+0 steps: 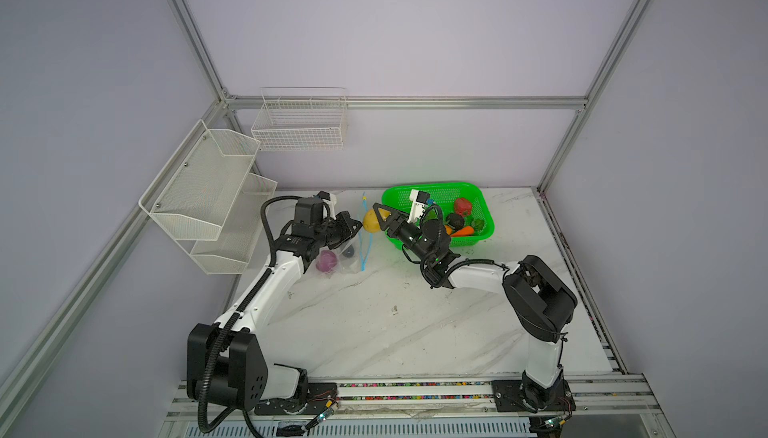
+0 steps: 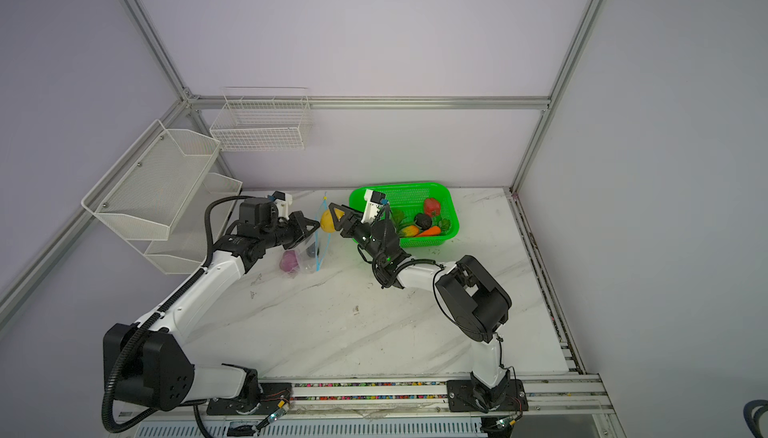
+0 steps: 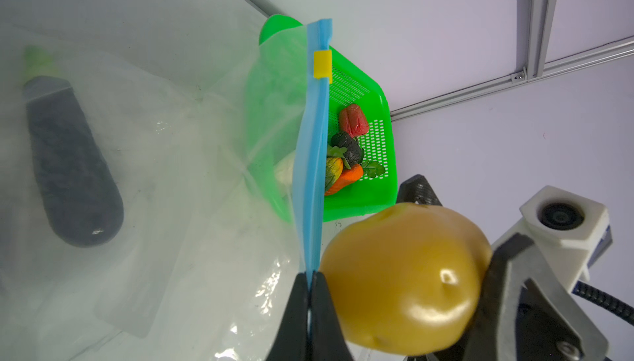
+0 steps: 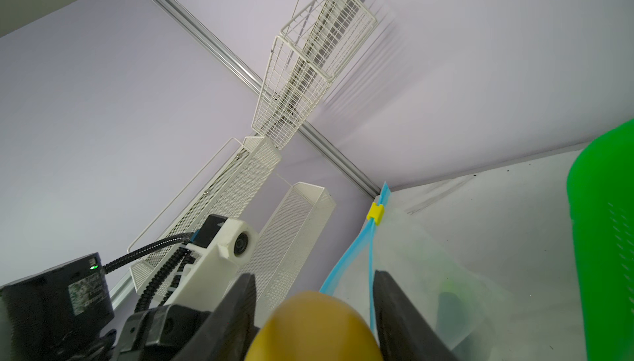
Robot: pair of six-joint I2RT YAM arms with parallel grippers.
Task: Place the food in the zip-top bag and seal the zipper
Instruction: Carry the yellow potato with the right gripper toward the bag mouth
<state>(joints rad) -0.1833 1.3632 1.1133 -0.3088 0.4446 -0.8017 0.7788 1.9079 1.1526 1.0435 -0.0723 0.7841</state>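
Right, on the left the left claw (image 3: 310,284) is clamped tight on the zipper (image 3: 314,170), pinching the light blue strip and holding that edge of the zip-top bag (image 3: 171,177) up off the worktop (image 1: 374,323). Inside the bag lie the purple onion (image 1: 325,261) and the dark eggplant (image 3: 72,170). The yellow slider (image 3: 322,64) sits near the strip's far end, and the two blue lips are parted below it. Just beside the pinched strip hangs the yellow-brown potato (image 3: 404,280), gripped at its sides by the right claw (image 4: 314,287). Further right, the green basket (image 1: 440,188) holds the red pepper (image 1: 462,206), the carrot (image 1: 464,231), corn and greens.
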